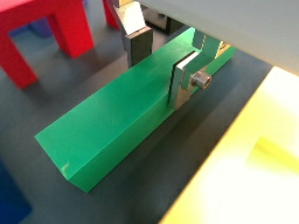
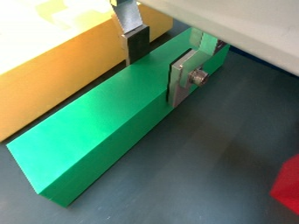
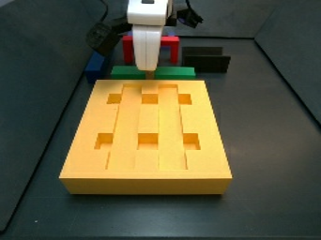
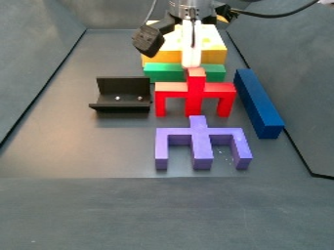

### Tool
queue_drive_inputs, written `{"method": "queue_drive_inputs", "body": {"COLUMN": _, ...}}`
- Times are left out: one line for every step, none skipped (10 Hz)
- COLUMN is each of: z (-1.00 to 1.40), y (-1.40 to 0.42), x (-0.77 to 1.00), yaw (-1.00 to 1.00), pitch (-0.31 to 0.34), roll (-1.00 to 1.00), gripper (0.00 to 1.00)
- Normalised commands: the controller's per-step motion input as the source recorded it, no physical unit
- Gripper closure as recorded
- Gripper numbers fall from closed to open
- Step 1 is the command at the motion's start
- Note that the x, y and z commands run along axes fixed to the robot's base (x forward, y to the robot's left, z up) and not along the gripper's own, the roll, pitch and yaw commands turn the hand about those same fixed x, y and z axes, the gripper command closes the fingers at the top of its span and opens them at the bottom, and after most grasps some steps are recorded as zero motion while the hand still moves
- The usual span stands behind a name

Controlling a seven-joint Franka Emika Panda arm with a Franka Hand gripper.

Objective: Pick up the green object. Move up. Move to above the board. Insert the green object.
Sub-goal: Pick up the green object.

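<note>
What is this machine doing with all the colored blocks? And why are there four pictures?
It is a robot arm with a two-fingered claw at its end. Two pictures come from cameras on the arm's wrist, looking down past the claw. Two come from cameras standing beside the table.

On the dark floor lie a big yellow-orange board with grooves and square holes, a long green bar, a red piece, a purple piece, a blue bar and a black L-shaped fixture.

In both wrist views the claw's silver fingers sit on either side of the green bar, beside the board. The bar appears to lie on the floor, not lifted yet.
</note>
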Motion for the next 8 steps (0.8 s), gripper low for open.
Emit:
{"method": "queue_drive_inputs", "body": {"z": 0.00, "y": 0.00, "x": 0.00, "yaw": 0.00, "pitch": 0.000, "roll": 0.00, "gripper": 1.00}}
{"method": "queue_drive_inputs", "body": {"z": 0.00, "y": 0.00, "x": 0.00, "yaw": 0.00, "pitch": 0.000, "roll": 0.00, "gripper": 1.00}}
{"method": "queue_drive_inputs", "body": {"z": 0.00, "y": 0.00, "x": 0.00, "yaw": 0.00, "pitch": 0.000, "roll": 0.00, "gripper": 1.00}}
{"method": "queue_drive_inputs", "body": {"z": 0.00, "y": 0.00, "x": 0.00, "yaw": 0.00, "pitch": 0.000, "roll": 0.00, "gripper": 1.00}}
{"method": "queue_drive_inputs", "body": {"z": 0.00, "y": 0.00, "x": 0.00, "yaw": 0.00, "pitch": 0.000, "roll": 0.00, "gripper": 1.00}}
{"method": "queue_drive_inputs", "body": {"z": 0.00, "y": 0.00, "x": 0.00, "yaw": 0.00, "pitch": 0.000, "roll": 0.00, "gripper": 1.00}}
{"method": "queue_drive_inputs", "body": {"z": 0.00, "y": 0.00, "x": 0.00, "yaw": 0.00, "pitch": 0.000, "roll": 0.00, "gripper": 1.00}}
{"method": "queue_drive_inputs", "body": {"z": 0.00, "y": 0.00, "x": 0.00, "yaw": 0.00, "pitch": 0.000, "roll": 0.00, "gripper": 1.00}}
